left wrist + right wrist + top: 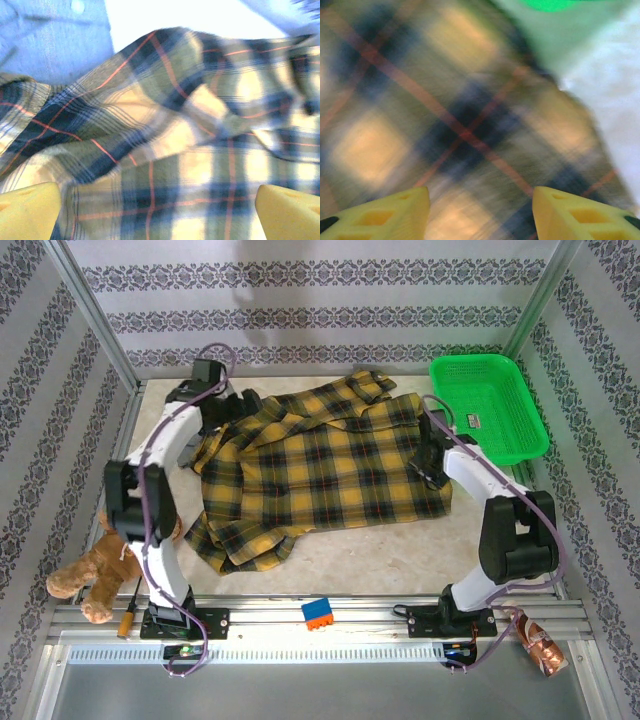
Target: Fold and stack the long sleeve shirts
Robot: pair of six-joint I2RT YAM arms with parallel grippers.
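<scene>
**Top external view.** A large yellow-and-black plaid flannel shirt with thin red lines (325, 470) lies spread out and rumpled across the middle of the pale stone-patterned worktop (390, 555). One sleeve reaches toward the far edge. The left end effector (240, 408) sits at the shirt's far left corner, and the right end effector (422, 468) sits at its right edge. Whether the fingers are apart cannot be told from this height. A green plastic mesh basket (490, 405) stands in the far right corner, just beside the shirt. A brown plush toy (90, 575) lies at the near left, beside the left arm's base. A small blue-and-orange block (319, 613) rests on the metal rail between the two bases.

**Left wrist view.** The left end effector (157, 220) stands wide apart. Its yellow fingertips (27, 210) are at the two lower corners, with nothing clamped between them. Folds of the plaid flannel shirt (165, 150) lie beneath and beyond them. A plain grey cloth shirt with a pale button (50, 40) shows at the upper left, and the plaid overlaps its lower edge.

**Right wrist view.** This frame is blurred. The right end effector (480, 215) is apart, with its yellow fingertips (385, 215) over the plaid flannel shirt (455, 115) and gripping nothing. Bare worktop (620, 100) shows at the right.
</scene>
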